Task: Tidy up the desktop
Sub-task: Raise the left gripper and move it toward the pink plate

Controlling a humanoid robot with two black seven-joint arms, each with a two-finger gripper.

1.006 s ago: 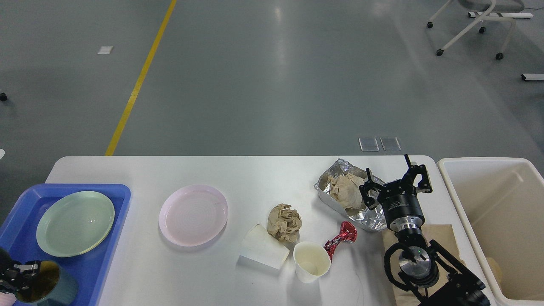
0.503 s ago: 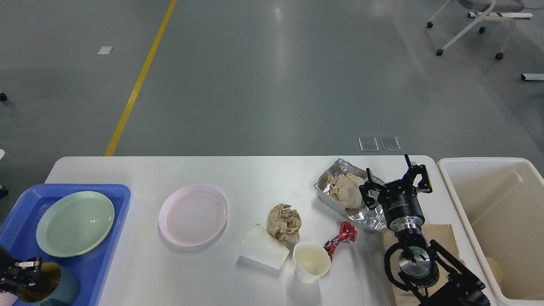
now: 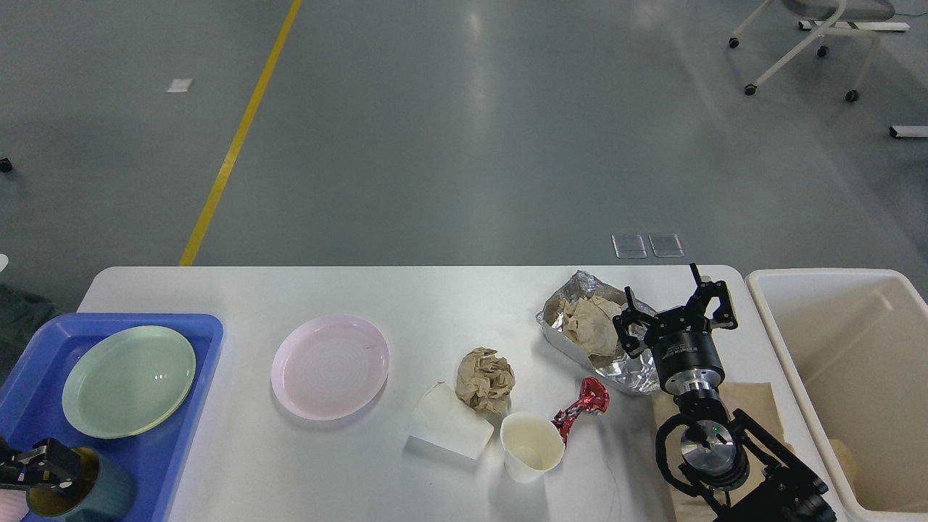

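The right gripper (image 3: 676, 305) hovers over the right part of the desktop (image 3: 449, 297) with its two fingers spread wide apart and nothing between them. Just beside it on the left lies a crumpled foil tray (image 3: 625, 370) with a wad of beige paper (image 3: 591, 326) in it; the gripper's left finger overlaps the foil's edge in this view. Under the arm's wrist lies a flat brown paper bag (image 3: 754, 406). To the right, off the table's end, stands a cream bin (image 3: 855, 348). Nearer the middle lie a red twisted wrapper (image 3: 583, 406), an upright paper cup (image 3: 533, 446), a second paper cup on its side (image 3: 449, 420) and a brown paper ball (image 3: 484, 378), all close together. Further left sits a pink plate (image 3: 330, 366) on its own. At the left end a blue tray (image 3: 156, 464) holds a green plate (image 3: 129, 380) and a dark teal cup (image 3: 101, 489). The left gripper (image 3: 36, 467) sits at that cup's rim in the bottom corner; whether it pinches the rim I cannot tell. The desktop is the big white table that carries all of this, stretching across the lower half of the view
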